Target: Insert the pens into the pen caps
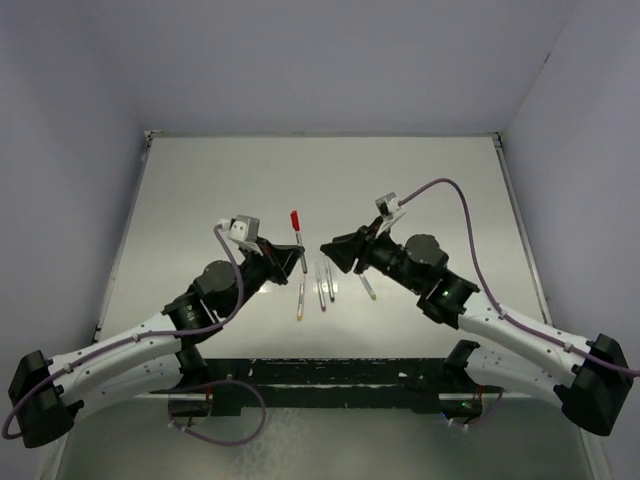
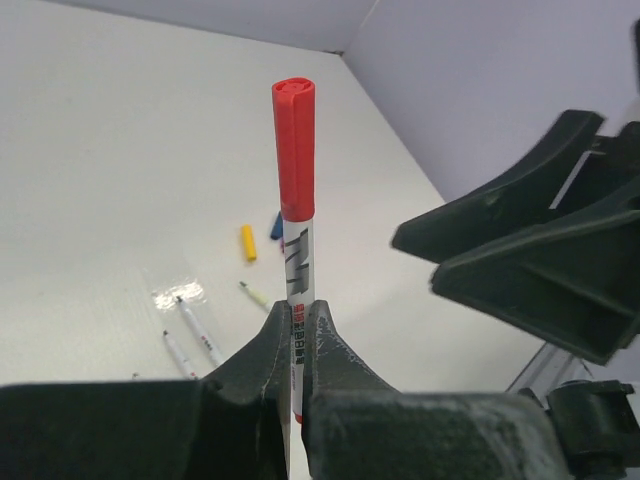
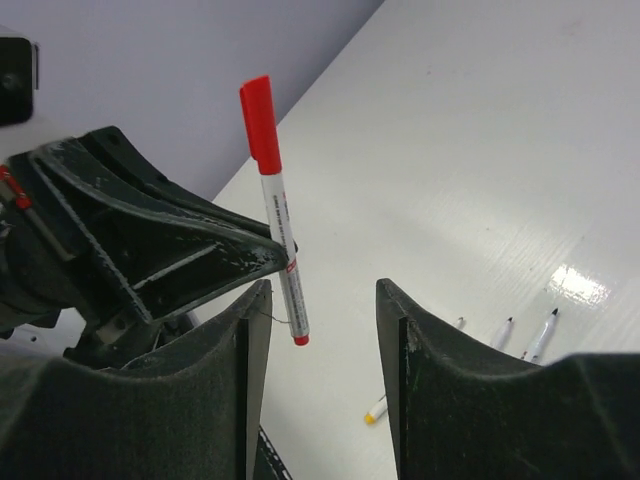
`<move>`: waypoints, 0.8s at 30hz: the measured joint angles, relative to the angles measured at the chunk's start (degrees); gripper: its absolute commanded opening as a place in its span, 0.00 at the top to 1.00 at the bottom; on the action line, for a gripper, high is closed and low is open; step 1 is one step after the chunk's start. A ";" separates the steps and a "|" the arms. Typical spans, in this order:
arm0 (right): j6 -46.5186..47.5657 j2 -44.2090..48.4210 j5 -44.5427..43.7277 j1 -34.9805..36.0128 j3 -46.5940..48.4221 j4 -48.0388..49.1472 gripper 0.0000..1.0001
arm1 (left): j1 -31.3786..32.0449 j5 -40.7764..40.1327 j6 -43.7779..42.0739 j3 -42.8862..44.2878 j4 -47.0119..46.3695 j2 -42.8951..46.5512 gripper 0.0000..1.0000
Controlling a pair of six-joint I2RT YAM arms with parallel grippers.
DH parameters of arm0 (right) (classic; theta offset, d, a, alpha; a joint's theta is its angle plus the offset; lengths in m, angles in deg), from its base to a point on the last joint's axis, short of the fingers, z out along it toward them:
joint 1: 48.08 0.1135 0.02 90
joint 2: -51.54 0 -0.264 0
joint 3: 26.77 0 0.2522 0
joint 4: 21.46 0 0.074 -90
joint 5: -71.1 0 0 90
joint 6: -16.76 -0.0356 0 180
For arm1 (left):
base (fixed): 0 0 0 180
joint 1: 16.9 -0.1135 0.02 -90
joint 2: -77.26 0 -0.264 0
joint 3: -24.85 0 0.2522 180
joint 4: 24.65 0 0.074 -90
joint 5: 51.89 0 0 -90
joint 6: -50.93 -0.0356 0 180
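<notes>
My left gripper (image 2: pixel 298 308) is shut on a pen (image 2: pixel 299 268) that stands upright, with a red pen cap (image 2: pixel 294 150) on its top end. From above, the capped pen (image 1: pixel 297 232) sticks out past the left gripper (image 1: pixel 292 256) towards the far side. My right gripper (image 3: pixel 320 300) is open just beside it. The pen's lower end (image 3: pixel 293 305) hangs close to the right gripper's left finger without touching it. Loose pens (image 1: pixel 322 286) lie on the table below both grippers. A yellow cap (image 2: pixel 247 242) and a blue cap (image 2: pixel 276 224) lie further off.
The table (image 1: pixel 200 200) is white with a raised rim, and grey walls stand on three sides. Several uncapped pens (image 3: pixel 540 334) lie close together under the grippers, one with a yellow end (image 3: pixel 376 410). The two grippers face each other a short gap apart.
</notes>
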 measured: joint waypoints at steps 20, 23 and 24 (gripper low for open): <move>-11.76 -4.57 -24.46 -2.10 10.19 -43.34 0.56 | -29.40 18.86 -2.99 14.03 18.78 -28.11 1.00; -12.13 -4.46 -24.04 -5.64 10.14 -44.65 0.58 | -29.83 22.01 -5.03 17.29 20.20 -33.83 1.00; -12.24 -4.28 -23.65 -7.41 9.97 -44.76 0.58 | -29.94 22.97 -5.60 18.01 20.48 -35.30 1.00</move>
